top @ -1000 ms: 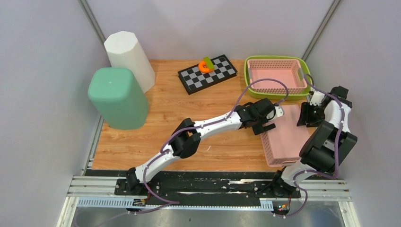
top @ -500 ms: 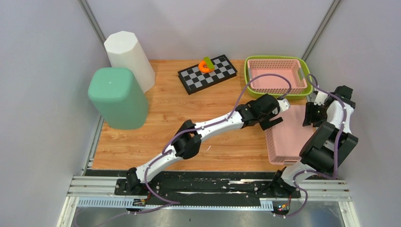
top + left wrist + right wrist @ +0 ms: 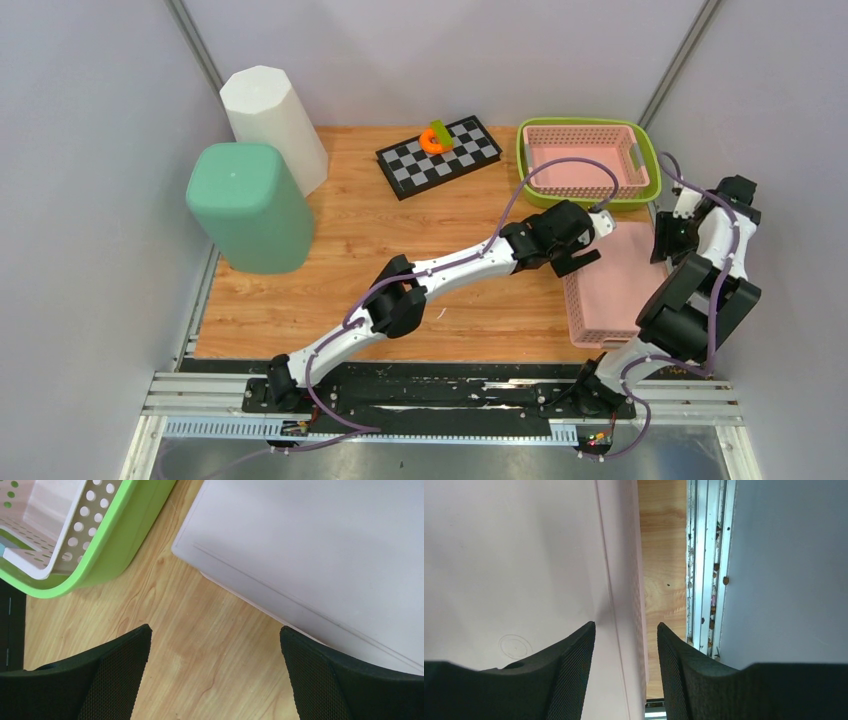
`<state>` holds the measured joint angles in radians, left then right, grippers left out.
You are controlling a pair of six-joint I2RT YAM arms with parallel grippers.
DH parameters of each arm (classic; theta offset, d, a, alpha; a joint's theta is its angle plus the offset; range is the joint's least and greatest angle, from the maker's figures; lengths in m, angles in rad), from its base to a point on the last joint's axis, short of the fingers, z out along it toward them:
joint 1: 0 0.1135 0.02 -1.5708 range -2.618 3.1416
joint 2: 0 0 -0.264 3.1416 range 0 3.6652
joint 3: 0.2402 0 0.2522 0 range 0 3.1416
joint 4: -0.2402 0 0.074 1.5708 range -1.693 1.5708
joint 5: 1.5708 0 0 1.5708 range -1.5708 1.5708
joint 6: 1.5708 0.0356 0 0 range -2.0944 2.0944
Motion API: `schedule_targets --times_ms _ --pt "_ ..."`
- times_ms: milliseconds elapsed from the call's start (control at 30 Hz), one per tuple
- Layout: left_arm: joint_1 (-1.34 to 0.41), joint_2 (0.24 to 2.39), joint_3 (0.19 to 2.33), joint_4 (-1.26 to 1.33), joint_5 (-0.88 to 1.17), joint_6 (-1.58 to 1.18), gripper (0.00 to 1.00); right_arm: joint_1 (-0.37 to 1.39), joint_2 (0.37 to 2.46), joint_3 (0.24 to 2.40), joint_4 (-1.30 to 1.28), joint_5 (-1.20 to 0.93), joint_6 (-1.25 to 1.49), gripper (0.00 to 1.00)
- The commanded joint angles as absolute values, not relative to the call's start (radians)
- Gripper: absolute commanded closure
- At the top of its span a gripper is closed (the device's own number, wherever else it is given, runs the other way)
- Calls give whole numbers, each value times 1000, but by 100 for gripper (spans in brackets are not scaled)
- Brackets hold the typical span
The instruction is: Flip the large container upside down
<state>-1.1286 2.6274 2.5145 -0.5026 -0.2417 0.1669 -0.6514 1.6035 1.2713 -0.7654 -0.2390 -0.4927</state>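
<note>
The large container [image 3: 615,285], a pale pink perforated basket, lies bottom up on the wooden table at the right. Its flat base fills the left of the right wrist view [image 3: 514,555], and one corner shows in the left wrist view [image 3: 325,545]. My left gripper [image 3: 578,245] hangs wide open over bare wood [image 3: 215,630] just off the container's far left corner, holding nothing. My right gripper [image 3: 668,240] stands partly open astride the container's right edge [image 3: 625,624]. One finger is over the base and the other is outside the perforated wall, with nothing clamped.
A green basket [image 3: 522,150] with a smaller pink basket [image 3: 585,133] inside stands just behind the container, close to my left gripper [image 3: 120,535]. A checkerboard [image 3: 455,160] carrying an orange and green piece [image 3: 435,138] lies far centre. A green bin [image 3: 250,205] and a white bin [image 3: 272,115] stand far left. The table rail [image 3: 704,555] runs beside my right gripper.
The pink container has shifted right and squared up with the table edge. Both grippers have moved a little to the right. Neither has changed its opening.
</note>
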Motion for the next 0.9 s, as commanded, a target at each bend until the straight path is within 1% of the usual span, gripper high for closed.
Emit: schedule_targets --times_ms 0,233,433,567,633,733,867 --pt "-1137 2533 2509 -523 -269 180 0 -672 1567 1372 -852 -289 -493 48" --pt "-1122 2319 2400 -582 -291 173 0 -648 1503 1537 -916 -433 -406 48" --pt "-1041 2075 2123 -569 -320 209 0 -501 1496 1601 -906 -388 -327 47" --pt "-914 1921 1949 -587 -268 216 0 -362 1531 1667 -869 -316 -258 45" --pt "-834 1822 1815 -566 -215 216 0 -295 1567 1716 -853 -272 -226 45" --pt "-713 1660 1583 -494 -112 227 0 -199 1644 1813 -837 -212 -192 44" --pt "-590 1476 1384 -498 21 266 0 -95 1780 1971 -832 -126 -169 43"
